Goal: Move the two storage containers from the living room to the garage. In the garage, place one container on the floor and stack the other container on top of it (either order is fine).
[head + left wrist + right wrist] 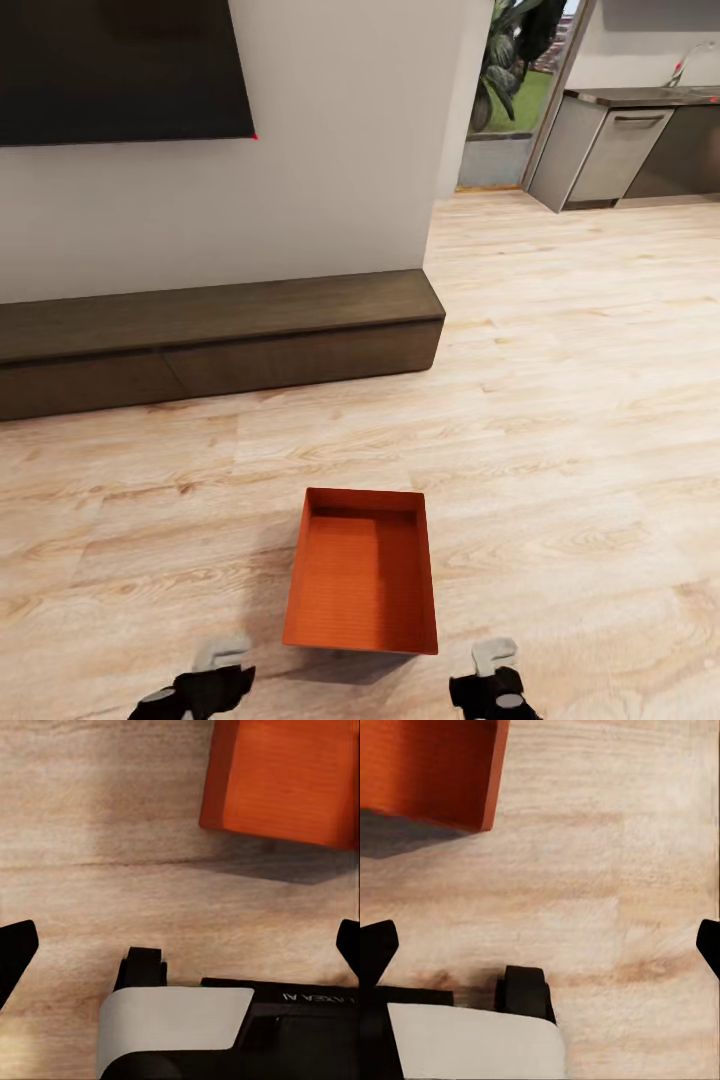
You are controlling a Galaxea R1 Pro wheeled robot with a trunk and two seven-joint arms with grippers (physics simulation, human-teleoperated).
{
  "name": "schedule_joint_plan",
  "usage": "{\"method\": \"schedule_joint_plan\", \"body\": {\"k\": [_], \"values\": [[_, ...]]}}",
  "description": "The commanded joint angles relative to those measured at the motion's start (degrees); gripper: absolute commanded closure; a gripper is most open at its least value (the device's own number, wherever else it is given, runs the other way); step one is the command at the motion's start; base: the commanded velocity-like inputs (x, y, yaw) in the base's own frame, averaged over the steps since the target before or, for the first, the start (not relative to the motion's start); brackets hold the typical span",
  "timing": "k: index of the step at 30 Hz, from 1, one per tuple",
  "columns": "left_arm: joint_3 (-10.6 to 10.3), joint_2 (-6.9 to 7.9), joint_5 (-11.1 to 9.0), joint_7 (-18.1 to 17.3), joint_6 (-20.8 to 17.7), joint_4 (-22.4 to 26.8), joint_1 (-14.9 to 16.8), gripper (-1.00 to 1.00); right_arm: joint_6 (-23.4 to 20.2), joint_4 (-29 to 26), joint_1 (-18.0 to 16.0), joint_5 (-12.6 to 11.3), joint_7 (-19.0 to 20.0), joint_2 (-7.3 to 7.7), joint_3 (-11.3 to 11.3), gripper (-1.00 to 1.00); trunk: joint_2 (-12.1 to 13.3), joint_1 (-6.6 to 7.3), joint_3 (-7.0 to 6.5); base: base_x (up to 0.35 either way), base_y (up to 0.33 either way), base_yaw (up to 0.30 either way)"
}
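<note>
Left gripper (205,683): I am holding it wide apart, empty, just near-left of the bin.
Right gripper (493,685): likewise spread, near-right.
Storage container (362,583): lying between them on the plank floor (580,400).
Bench (215,340): sitting beyond.

Bright, even light; the floor (560,400) reads pale and slightly washed. A soft shadow lies under the near edge of the bin (362,575), clearest in both wrist views. Textures are soft, wood grain smeared; no glare.
</note>
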State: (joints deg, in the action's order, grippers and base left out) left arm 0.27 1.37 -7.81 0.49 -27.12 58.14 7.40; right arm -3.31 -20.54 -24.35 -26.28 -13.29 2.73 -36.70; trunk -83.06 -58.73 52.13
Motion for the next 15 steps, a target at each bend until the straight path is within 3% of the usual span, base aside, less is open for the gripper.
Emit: {"method": "schedule_joint_plan", "body": {"k": [1,6,9,11,12,15], "values": [[0.1,-0.16,-0.5,0.0,-0.7,0.1,1.5,-1.0,-0.5,-0.2,-1.3,-0.5,-0.7,0.08,-0.5,-1.0,0.0,0.0,0.05,0.0,0.0,0.0],[0.0,-1.49,-0.5,0.3,-5.7,-0.1,8.2,-1.0,-0.7,-0.1,-6.5,-0.8,-2.7,-0.07,-0.4,-1.0,0.0,0.0,0.05,0.0,0.0,0.0],[0.0,-3.06,-0.5,0.4,-9.1,-0.8,15.6,-1.0,-1.4,0.0,-11.1,-1.8,-5.4,-0.72,0.1,-1.0,0.0,0.0,0.05,0.0,0.0,0.0],[-0.1,-3.82,-0.5,0.5,-9.5,-2.1,19.0,-1.0,-2.5,-0.1,-13.3,-4.7,-6.4,-0.92,0.2,-1.0,0.0,0.0,0.05,0.0,0.0,0.0],[-0.2,-4.37,-0.3,0.5,-9.7,-6.1,23.2,-1.0,-3.2,-0.1,-15.7,-9.8,-6.9,-1.06,0.2,-1.0,0.0,0.0,0.05,0.0,0.0,0.0],[-1.2,-6.24,2.7,0.5,-9.0,-13.9,27.9,-1.0,-3.1,-0.1,-17.3,-13.2,-7.1,-1.23,0.2,-1.0,0.0,0.0,0.05,0.0,0.0,0.0]]}}
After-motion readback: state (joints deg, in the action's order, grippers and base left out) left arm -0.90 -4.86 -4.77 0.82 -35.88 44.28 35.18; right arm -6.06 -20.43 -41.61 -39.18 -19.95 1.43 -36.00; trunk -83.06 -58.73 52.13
